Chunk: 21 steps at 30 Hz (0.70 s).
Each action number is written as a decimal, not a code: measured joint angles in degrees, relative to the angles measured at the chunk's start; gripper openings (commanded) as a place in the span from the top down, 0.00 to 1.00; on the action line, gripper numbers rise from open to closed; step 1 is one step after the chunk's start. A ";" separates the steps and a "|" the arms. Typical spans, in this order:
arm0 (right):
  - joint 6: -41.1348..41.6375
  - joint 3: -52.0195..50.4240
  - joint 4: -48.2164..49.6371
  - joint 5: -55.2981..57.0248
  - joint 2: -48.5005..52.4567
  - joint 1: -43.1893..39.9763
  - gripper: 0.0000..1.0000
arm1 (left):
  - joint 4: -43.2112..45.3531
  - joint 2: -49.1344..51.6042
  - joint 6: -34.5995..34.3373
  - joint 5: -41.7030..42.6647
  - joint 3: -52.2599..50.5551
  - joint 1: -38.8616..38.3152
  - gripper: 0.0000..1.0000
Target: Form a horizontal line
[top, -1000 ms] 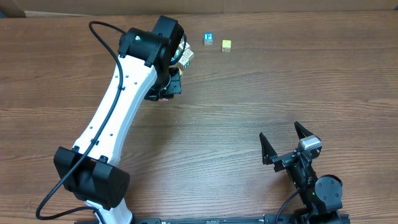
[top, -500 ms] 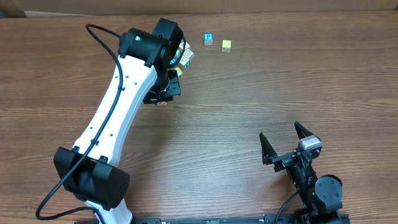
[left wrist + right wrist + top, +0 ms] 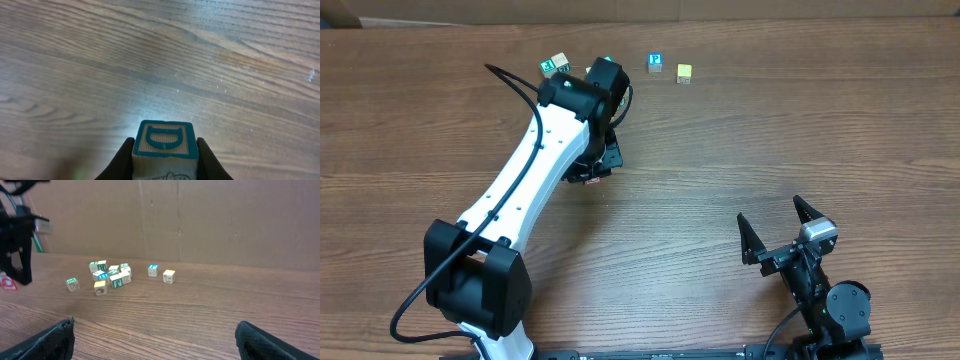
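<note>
Left arm had swung right and toward the near edge since a second ago. This uncovered a green-and-white cube at the far left of the jumble.

Left hand: clenched on a cube with a teal-framed letter D on its upper face. Fingers pressed on both sides. Wood grain of the counter showed beyond the D cube. That cube was held clear of the surface.

Line position: a blue-and-white cube and a yellow cube sat side by side near the far edge, right of the jumble. A small gap separated them, and the yellow cube sat slightly nearer. The left hand and its cube were well apart from this pair, on the near-left side.

Right hand: released, jaws spread wide, nothing between them. It sat at the near right of the counter, far from all cubes.
</note>
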 measured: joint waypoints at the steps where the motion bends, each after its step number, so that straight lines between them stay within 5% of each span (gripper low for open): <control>1: 0.00 0.00 -0.02 0.00 0.00 0.00 0.00 | 0.90 0.00 -0.46 0.02 -1.01 0.00 0.96; 21: 0.02 0.00 0.00 0.00 0.00 0.00 0.00 | 12.39 0.00 -2.95 0.09 -11.15 0.00 0.96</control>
